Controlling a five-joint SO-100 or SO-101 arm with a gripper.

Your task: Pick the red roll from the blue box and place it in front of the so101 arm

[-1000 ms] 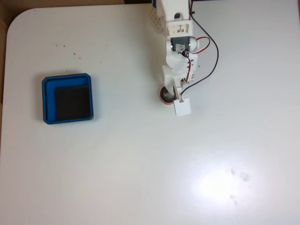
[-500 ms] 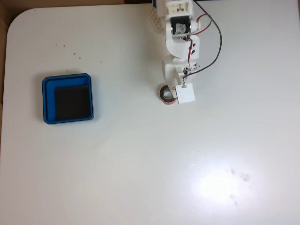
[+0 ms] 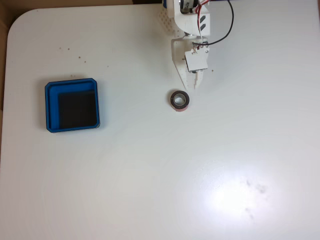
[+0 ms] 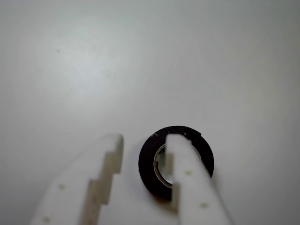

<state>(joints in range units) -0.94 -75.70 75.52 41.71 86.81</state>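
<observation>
One red roll (image 3: 179, 100) lies flat on the white table (image 3: 150, 175), dark face up, just below the tip of the so101 arm (image 3: 190, 30); taking the arm's tip as the dial centre in the fixed view, the roll sits at about seven o'clock, near but apart from it; that looks like the drop spot the task asks for, so the placing seems done. One blue box (image 3: 72, 106) rests well apart, at roughly nine o'clock from the roll, its dark floor bare; it holds nothing, which fits a roll already taken out.

The gripper (image 3: 195, 85) is nearly shut and grips nothing; in the wrist view its two white fingers (image 4: 190, 183) stand parted with a small gap, one finger crossing in front of the roll (image 4: 150, 161) from above, not pinching it; the gripper (image 4: 145, 140) appears raised off the table, likely to leave the roll undisturbed.

Counted: one roll, one box, one arm with two fingers; some dark specks dot the table.
</observation>
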